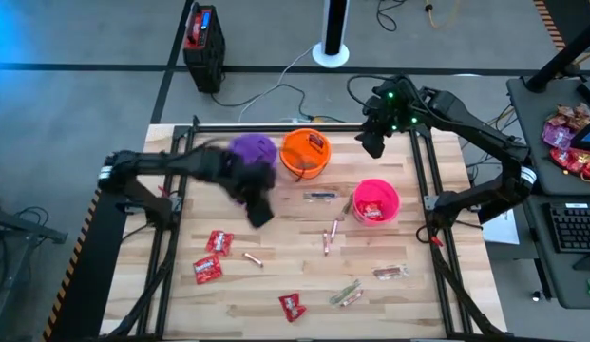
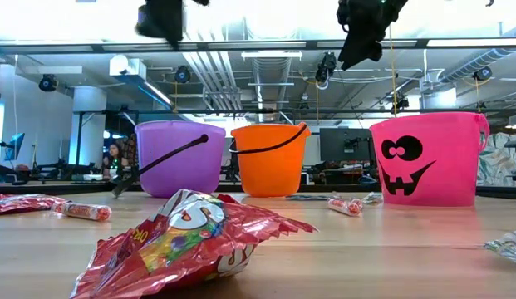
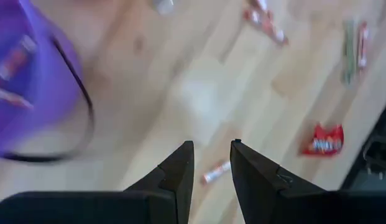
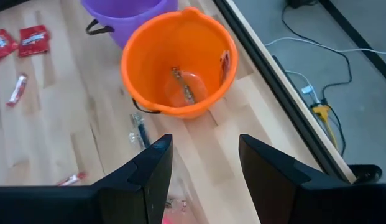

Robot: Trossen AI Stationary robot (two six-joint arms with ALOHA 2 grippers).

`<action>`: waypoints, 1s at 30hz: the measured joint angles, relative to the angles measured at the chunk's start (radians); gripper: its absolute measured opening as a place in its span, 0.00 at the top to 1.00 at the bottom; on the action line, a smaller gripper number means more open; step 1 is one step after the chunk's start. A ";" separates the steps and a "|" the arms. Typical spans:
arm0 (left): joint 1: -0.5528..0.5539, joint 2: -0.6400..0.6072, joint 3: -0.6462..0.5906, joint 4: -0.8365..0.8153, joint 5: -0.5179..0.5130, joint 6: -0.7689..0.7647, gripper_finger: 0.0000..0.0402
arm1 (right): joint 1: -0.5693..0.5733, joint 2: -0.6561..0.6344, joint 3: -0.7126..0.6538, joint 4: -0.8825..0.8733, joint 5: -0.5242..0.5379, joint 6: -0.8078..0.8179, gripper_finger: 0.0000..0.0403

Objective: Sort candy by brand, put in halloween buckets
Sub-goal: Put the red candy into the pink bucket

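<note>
Three buckets stand on their bases on the wooden table: purple (image 1: 252, 150), orange (image 1: 306, 152) and pink (image 1: 375, 201). Candy lies loose on the near half of the table: red packets (image 1: 219, 241) (image 1: 293, 306), thin sticks (image 1: 252, 258) (image 1: 330, 231) and a dark bar (image 1: 320, 196). My left gripper (image 1: 259, 211) hovers open just in front of the purple bucket and holds nothing; a stick (image 3: 216, 172) lies on the table far below its fingers. My right gripper (image 1: 373, 142) hangs open above the table's far side, right of the orange bucket (image 4: 180, 62), which has a few sweets inside.
A black and red box (image 1: 203, 36) and cables lie on the floor beyond the far edge. A black frame rail (image 1: 423, 171) borders the table on each side. More wrapped bars (image 1: 347, 293) (image 1: 390, 273) lie near the near edge. A red packet (image 2: 191, 241) fills the low view's foreground.
</note>
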 joint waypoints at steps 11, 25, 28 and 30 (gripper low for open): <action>-0.217 -0.370 -0.703 0.400 0.004 -0.285 0.83 | 0.000 -0.013 0.000 0.001 -0.037 0.015 0.56; -0.215 -0.447 -1.023 0.458 -0.002 -0.516 0.73 | 0.002 -0.011 0.000 0.045 -0.028 0.133 0.56; -0.215 -0.426 -1.025 0.422 -0.029 -0.585 0.63 | 0.002 -0.010 0.000 0.045 -0.028 0.167 0.56; -0.214 -0.409 -1.030 0.429 -0.044 -0.593 0.57 | 0.002 -0.009 0.000 0.045 -0.028 0.182 0.56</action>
